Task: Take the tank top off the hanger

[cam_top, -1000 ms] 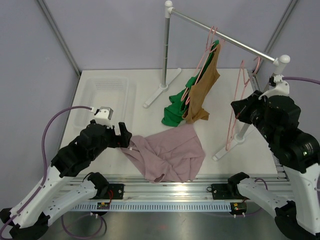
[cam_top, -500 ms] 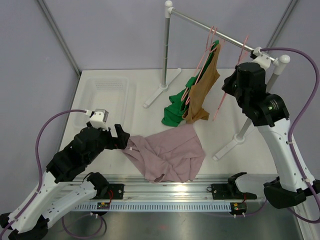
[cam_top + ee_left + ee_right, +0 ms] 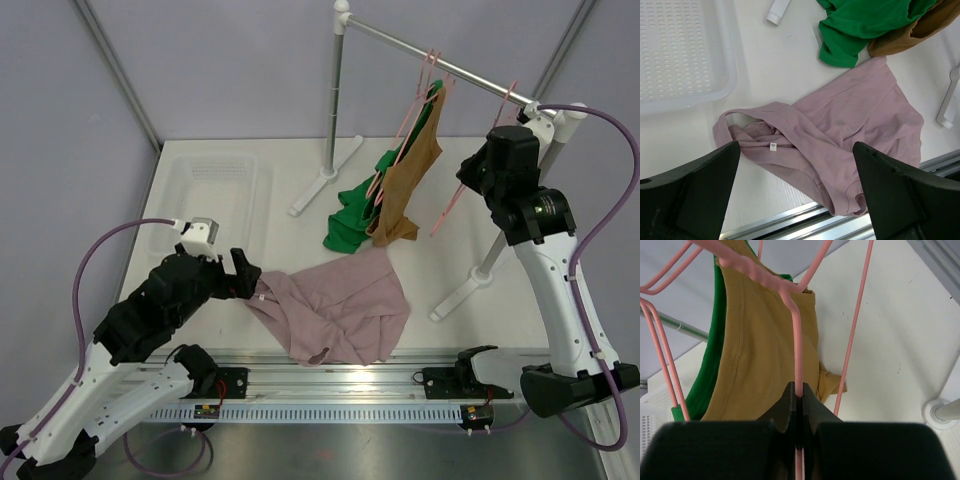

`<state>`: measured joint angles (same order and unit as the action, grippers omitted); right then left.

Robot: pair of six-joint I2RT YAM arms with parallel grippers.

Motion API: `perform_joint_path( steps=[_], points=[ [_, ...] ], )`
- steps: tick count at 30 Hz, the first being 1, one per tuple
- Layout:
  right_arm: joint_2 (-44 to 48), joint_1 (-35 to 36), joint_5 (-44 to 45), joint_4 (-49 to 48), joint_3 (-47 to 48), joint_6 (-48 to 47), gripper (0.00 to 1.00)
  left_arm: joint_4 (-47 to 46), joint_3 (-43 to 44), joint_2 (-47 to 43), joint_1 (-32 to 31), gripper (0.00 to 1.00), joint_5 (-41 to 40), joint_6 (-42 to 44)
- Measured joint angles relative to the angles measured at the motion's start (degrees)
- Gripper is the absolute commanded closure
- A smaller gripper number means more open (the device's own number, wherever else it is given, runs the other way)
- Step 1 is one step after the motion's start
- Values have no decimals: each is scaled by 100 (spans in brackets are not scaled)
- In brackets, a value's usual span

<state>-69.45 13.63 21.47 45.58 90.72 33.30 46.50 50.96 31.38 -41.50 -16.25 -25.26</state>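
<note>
Looking down from above, the mauve tank top point(image 3: 340, 305) lies crumpled on the worktop point(image 3: 445, 250) near the front edge, clear of any hanger. The left gripper point(image 3: 250, 275) sits just beside its left edge. The right gripper point(image 3: 468, 185) is raised to the right end of the rail point(image 3: 440, 62) and carries an empty hanger point(image 3: 450, 205), whose hook sits at the bar. A brown top point(image 3: 410, 170) and a green garment point(image 3: 355, 210) hang further along the rail, and a basket point(image 3: 170, 200) stands at the left.

From the left wrist, the jaws are spread wide, framing the mauve cloth below without pinching it. I judge the garment part of the job not yet done, so this arm still needs to pick up the fabric.

From the right wrist, the fingers are clenched tight on the pink wire of the empty hanger, the brown top and green garment close behind it. The step in hand looks like parking this hanger on the rail. To do it well, check that the hook is fully over the bar before releasing. Let the weight settle, then part the fingers and draw back along the wire's plane. Keep clear of the neighbouring hangers, since a sideways pull could swing them or knock this one off.
</note>
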Motion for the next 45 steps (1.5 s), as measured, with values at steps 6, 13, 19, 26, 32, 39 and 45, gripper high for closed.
perform_joint_path(
  steps=[6,13,19,26,32,39,45],
  points=[
    [181,-2,-293,-133,-162,144,15,-61,0,402,0,1,66,-118],
    [610,-13,-629,-11,-157,85,0,-514,-120,1298,-1187,1,-122,-680],
    [1554,-15,-1178,240,-243,-409,0,-1075,-118,2879,-2555,1,-568,-1099],
    [2806,-20,-2232,719,-699,-1051,0,-1565,9,4671,-3117,1,-667,-1283],
    [3298,-20,-3462,1067,-940,-1443,1,-1805,85,5757,-3143,3,-715,-1432],
    [3552,-20,-3965,1287,-935,-1692,1,-2105,225,6373,-3143,88,-693,-1576],
    [3604,-20,-4166,1309,-857,-1790,1,-2094,236,6323,-3136,100,-787,-1648]
  ],
)
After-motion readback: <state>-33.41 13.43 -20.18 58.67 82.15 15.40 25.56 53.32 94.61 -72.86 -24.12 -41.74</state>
